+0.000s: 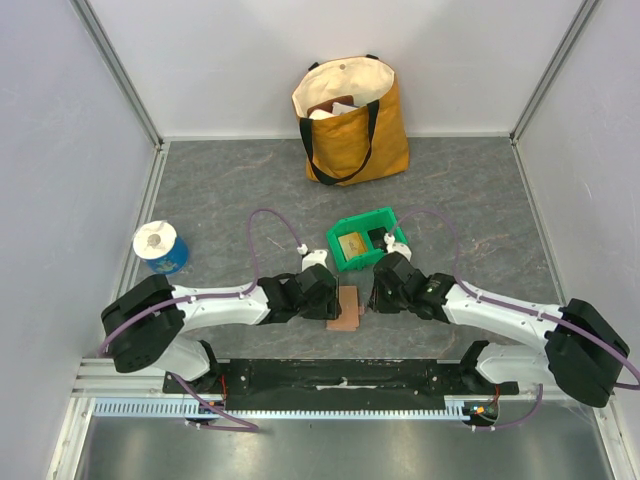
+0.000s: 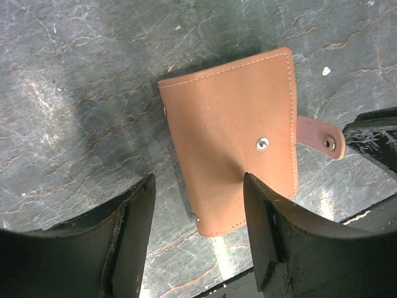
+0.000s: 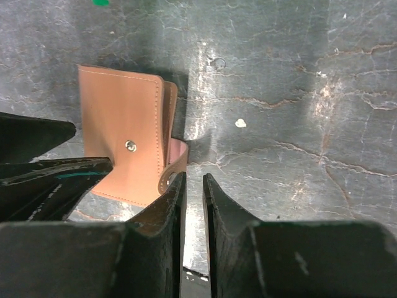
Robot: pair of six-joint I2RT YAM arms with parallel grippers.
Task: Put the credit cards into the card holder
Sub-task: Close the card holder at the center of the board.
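The card holder (image 1: 347,306) is a terracotta-brown wallet lying closed on the grey table between both grippers. In the left wrist view the card holder (image 2: 229,118) shows its snap and its tab (image 2: 319,138) sticking out to the right. My left gripper (image 2: 198,186) is open and low over the wallet's near end, one finger (image 2: 273,230) over its corner. My right gripper (image 3: 194,180) is shut to a slim gap, empty, its left finger (image 3: 167,211) beside the tab of the card holder (image 3: 124,143). No white card shows. A dark flat piece (image 1: 377,238) lies in the bin, too small to identify.
A green plastic bin (image 1: 340,258) stands just behind the wallet and also holds a tan flat item (image 1: 351,245). A yellow tote bag (image 1: 352,125) stands at the back wall. A blue roll (image 1: 160,247) stands at the left. Grey walls close in the table.
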